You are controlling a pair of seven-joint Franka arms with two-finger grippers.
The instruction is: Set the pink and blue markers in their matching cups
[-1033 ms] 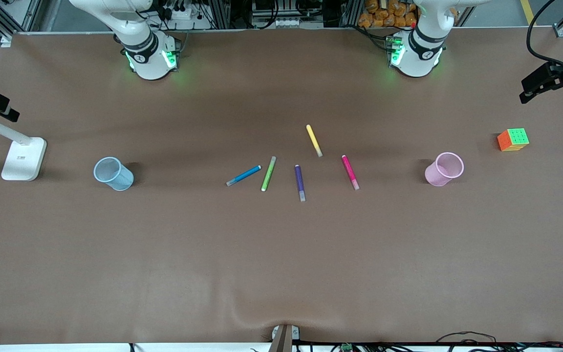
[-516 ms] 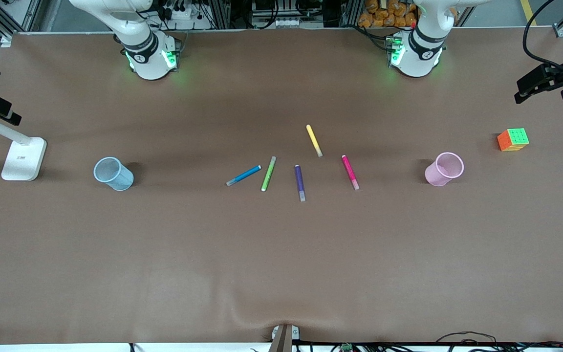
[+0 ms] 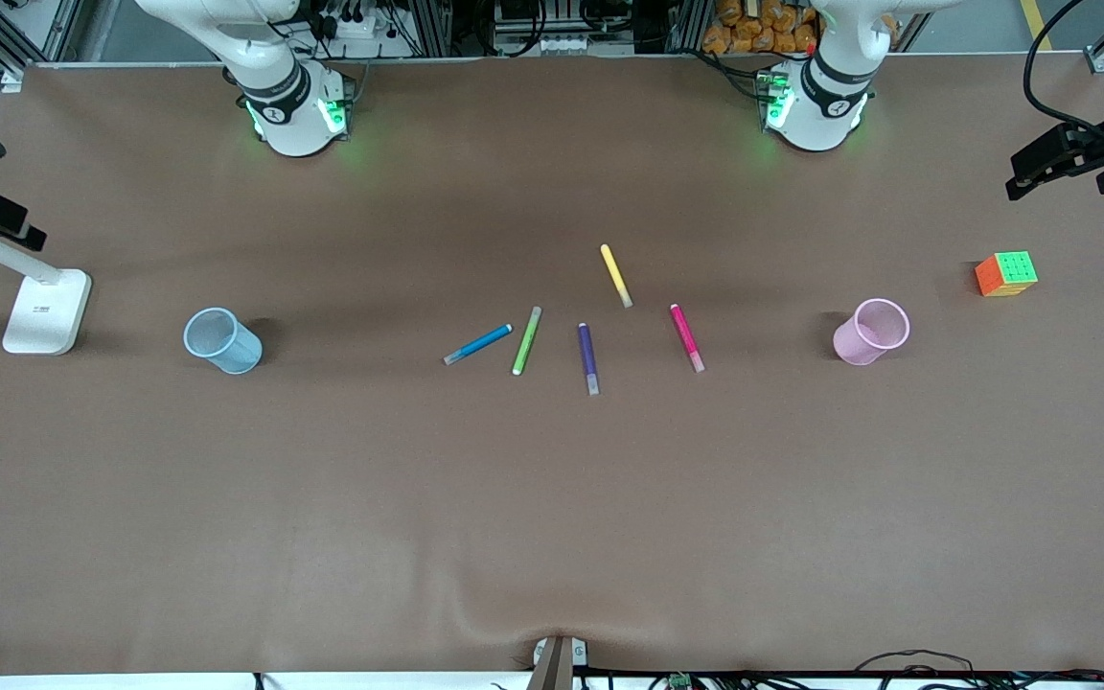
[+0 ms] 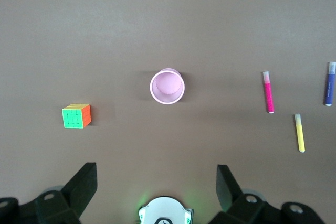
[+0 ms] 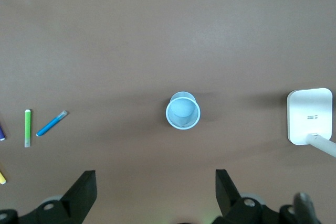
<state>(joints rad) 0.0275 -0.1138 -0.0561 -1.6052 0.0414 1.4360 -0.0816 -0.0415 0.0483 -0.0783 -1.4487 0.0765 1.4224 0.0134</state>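
The blue marker [image 3: 478, 344] and the pink marker [image 3: 687, 337] lie flat mid-table among other pens. The pale blue cup [image 3: 222, 340] stands upright toward the right arm's end, and the pale pink cup [image 3: 870, 332] stands upright toward the left arm's end. My left gripper [image 4: 156, 174] is open and empty, high over the table, looking down on the pink cup [image 4: 167, 86] and pink marker [image 4: 268, 92]. My right gripper [image 5: 156, 179] is open and empty, high over the blue cup [image 5: 183, 111], with the blue marker [image 5: 51, 123] in its view.
A lime green pen [image 3: 527, 340], a dark purple pen [image 3: 588, 358] and a yellow pen [image 3: 616, 275] lie between the two task markers. A colour cube [image 3: 1005, 274] sits past the pink cup. A white lamp base [image 3: 46, 310] stands past the blue cup.
The dark hand parts at both edges of the front view have shifted slightly. Markers, cups and cube have not moved.
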